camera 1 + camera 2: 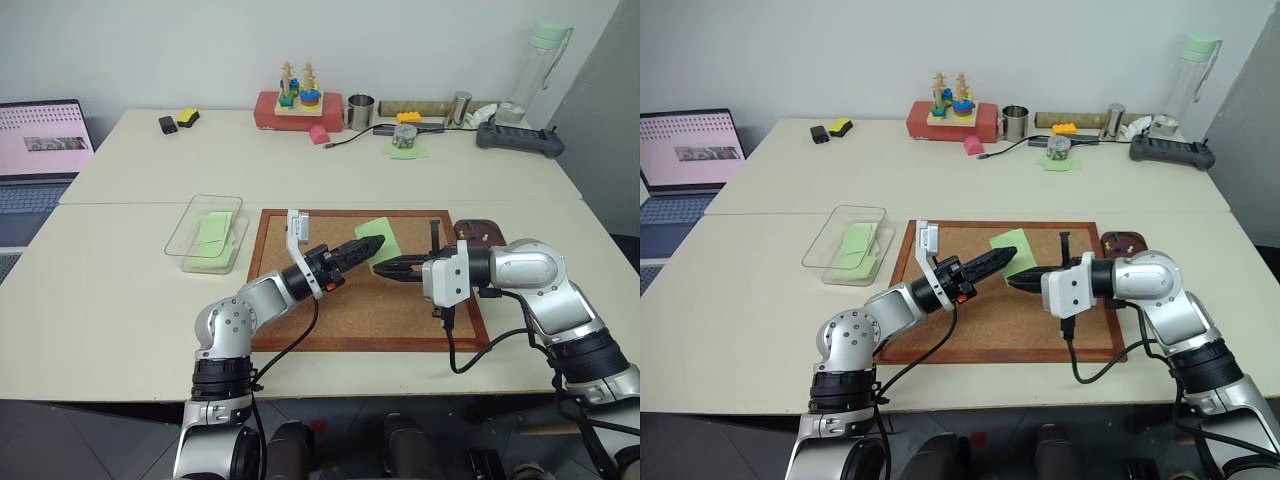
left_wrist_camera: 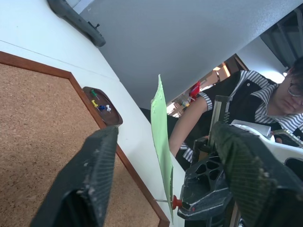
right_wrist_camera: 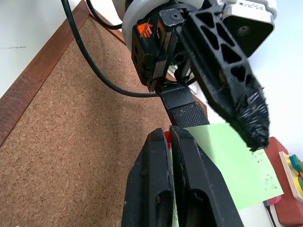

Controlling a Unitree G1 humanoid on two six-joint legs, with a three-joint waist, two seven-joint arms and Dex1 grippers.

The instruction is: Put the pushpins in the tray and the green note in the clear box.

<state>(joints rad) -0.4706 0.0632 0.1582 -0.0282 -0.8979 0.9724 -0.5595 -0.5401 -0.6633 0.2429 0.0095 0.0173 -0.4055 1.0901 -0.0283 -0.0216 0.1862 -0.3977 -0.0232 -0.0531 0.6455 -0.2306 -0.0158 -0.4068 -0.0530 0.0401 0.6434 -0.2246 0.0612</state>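
The green note (image 1: 381,239) hangs upright over the cork board (image 1: 400,312), pierced near one edge by a red pushpin (image 2: 176,202). My right gripper (image 1: 379,267) is shut on that pin's head, seen as a red spot (image 3: 166,137) between its fingers. From the left, my left gripper (image 2: 165,133) stands open, one finger on each side of the note without pinching it. The tray (image 1: 481,235) sits off the board's right far corner, with a green pushpin (image 2: 93,93) and a few other coloured pins in it. The clear box (image 1: 190,243) lies left of the board with a pale green slip inside.
A laptop (image 1: 38,150) is at the far left. Along the back of the table are a red toy stand (image 1: 297,108), a metal cup (image 1: 360,111), a green scrap with a tin (image 1: 405,142), a black power strip (image 1: 520,138) and a bottle (image 1: 545,60). A person in a striped top (image 2: 246,101) sits beyond.
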